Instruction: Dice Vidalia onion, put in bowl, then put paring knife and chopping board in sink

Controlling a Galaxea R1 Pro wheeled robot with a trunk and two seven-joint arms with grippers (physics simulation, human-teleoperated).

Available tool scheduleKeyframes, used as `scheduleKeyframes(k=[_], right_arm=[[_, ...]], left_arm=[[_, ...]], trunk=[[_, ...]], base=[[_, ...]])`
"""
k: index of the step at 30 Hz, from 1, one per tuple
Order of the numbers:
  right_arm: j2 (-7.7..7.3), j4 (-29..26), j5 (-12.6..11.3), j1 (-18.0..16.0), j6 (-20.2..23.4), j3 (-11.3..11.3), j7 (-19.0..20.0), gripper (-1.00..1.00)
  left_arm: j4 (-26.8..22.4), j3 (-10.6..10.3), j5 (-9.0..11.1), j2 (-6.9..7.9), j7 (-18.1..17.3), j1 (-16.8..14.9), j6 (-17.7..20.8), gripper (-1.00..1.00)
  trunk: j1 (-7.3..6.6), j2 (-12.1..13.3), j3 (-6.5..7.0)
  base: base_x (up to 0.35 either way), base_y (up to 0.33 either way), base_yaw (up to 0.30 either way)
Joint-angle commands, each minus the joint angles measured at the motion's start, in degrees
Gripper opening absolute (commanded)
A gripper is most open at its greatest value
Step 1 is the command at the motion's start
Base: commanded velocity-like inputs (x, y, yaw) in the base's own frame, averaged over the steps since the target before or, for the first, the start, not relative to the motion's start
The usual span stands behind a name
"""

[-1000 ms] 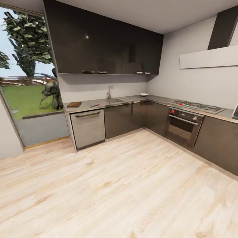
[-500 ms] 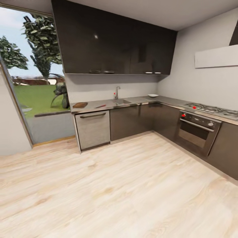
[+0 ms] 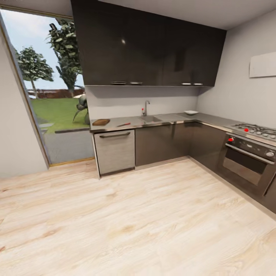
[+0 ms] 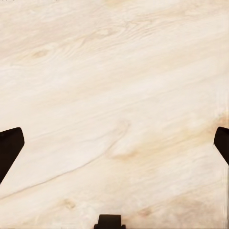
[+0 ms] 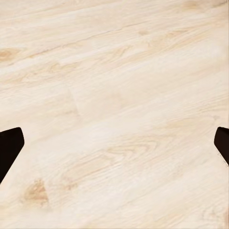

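Across the kitchen, the grey countertop carries the brown chopping board at its left end. The paring knife, with its red handle, lies just right of the board. Further right is the sink with a chrome tap. The Vidalia onion is hidden from here. The white bowl stands near the counter's corner. My left gripper and right gripper both hang open over bare wood floor, holding nothing.
Wood-plank floor stretches between me and the counter. A steel-fronted appliance sits under the board. An oven and gas hob line the right wall. A tall window stands at the left.
The whole head view has shifted: the counter, sink and cabinets now sit further right and slightly larger, and the hob has slid toward the right edge. The camera moved, not the things.
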Motion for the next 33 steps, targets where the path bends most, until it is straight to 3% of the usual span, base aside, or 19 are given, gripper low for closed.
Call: scheduleKeyframes(k=[1,33], right_arm=[[-0.01,0.0,0.0,0.0,-0.2,0.0,-0.2,1.0],[-0.01,0.0,0.0,0.0,-0.2,0.0,-0.2,1.0]], left_arm=[[0.0,0.0,0.0,-0.01,0.0,0.0,-0.1,1.0],[0.0,0.0,0.0,-0.01,0.0,0.0,-0.6,1.0]], trunk=[[0.03,0.0,-0.05],[0.03,0.0,-0.05]], base=[[0.261,-0.235,0.21],[0.26,-0.235,0.211]])
